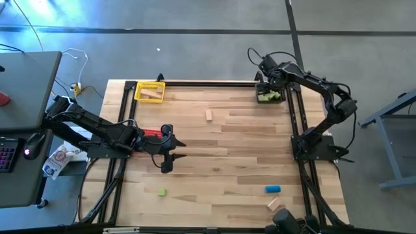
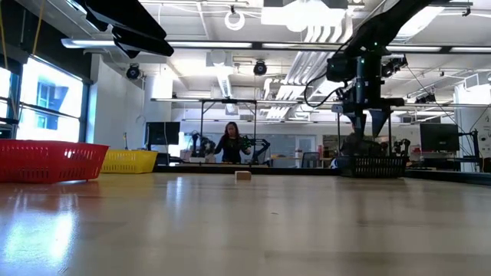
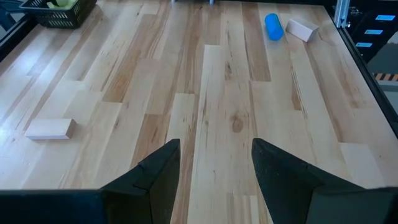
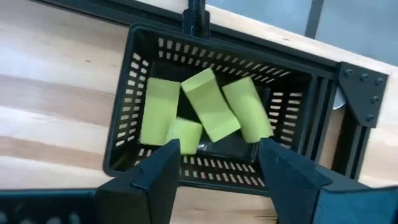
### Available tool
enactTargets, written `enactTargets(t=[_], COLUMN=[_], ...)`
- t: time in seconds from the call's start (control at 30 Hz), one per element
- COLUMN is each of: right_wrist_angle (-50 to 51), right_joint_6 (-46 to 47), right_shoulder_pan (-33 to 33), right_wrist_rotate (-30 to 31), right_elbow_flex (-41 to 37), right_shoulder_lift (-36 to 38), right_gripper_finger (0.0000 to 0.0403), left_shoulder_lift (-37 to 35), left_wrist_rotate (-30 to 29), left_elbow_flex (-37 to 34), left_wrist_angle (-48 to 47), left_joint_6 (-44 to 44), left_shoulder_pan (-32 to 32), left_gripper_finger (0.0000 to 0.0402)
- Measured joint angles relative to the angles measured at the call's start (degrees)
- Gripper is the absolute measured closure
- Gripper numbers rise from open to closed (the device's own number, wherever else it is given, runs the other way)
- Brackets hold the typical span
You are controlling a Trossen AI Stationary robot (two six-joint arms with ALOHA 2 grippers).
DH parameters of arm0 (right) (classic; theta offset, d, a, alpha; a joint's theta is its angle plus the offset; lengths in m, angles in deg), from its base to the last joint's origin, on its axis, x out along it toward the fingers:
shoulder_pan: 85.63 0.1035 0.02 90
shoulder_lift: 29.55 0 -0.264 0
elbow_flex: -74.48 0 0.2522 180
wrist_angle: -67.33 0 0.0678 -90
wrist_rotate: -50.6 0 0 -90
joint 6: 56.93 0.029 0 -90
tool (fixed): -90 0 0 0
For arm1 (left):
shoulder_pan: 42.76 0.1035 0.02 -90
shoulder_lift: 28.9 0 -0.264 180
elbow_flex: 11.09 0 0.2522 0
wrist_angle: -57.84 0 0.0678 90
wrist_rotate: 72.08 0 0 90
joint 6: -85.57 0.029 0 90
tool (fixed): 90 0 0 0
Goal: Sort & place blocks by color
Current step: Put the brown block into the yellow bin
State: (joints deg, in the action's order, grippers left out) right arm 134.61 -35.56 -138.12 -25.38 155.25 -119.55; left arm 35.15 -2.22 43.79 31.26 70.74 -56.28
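My right gripper (image 4: 214, 163) hangs open over the black bin (image 4: 124, 134) at the table's far right corner, nothing between its fingers. Several light green blocks (image 4: 210, 106) lie in a heap on the bin's floor. The low view shows this gripper (image 2: 368, 123) just above the bin (image 2: 372, 165). My left gripper (image 3: 216, 155) waits open above the table's left middle (image 1: 175, 150), beside the red bin (image 1: 151, 132). Loose on the table lie a tan block (image 1: 209, 115), a green block (image 1: 161, 192), a blue block (image 1: 272, 189) and another tan block (image 1: 275, 203).
A yellow bin (image 1: 149, 91) with tan blocks stands at the far left corner. Black frame rails (image 1: 296, 123) run along the table's edges. A person (image 2: 230, 142) stands in the room far behind the table.
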Motion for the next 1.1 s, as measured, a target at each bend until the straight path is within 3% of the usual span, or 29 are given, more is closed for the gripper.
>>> enactTargets(t=[0.13, 0.37, 0.77, 1.1], right_wrist_angle=[0.6, 6.6, 17.2, 20.2], right_joint_6=[-2.0, -3.8, 2.1, 8.5], right_shoulder_pan=[0.6, 7.9, 30.3, 51.9], right_wrist_rotate=[-4.0, -4.6, -9.1, -14.1], right_elbow_flex=[0.0, 0.0, 0.0, 0.0], right_shoulder_lift=[0.1, 3.9, 11.4, 12.0], right_gripper_finger=[0.0197, 0.0197, 0.0196, 0.0197], left_shoulder_lift=[0.0, 0.0, 0.0, 0.0], left_wrist_rotate=[0.0, 0.0, 0.2, 1.5], left_elbow_flex=[0.0, 0.0, 0.0, 0.0], left_wrist_angle=[0.0, -0.5, -1.1, -1.1], left_joint_6=[0.0, 0.0, -0.6, -1.5], left_shoulder_pan=[0.0, 0.0, 0.0, 0.0], left_gripper_finger=[0.0217, 0.0218, 0.0217, 0.0217])
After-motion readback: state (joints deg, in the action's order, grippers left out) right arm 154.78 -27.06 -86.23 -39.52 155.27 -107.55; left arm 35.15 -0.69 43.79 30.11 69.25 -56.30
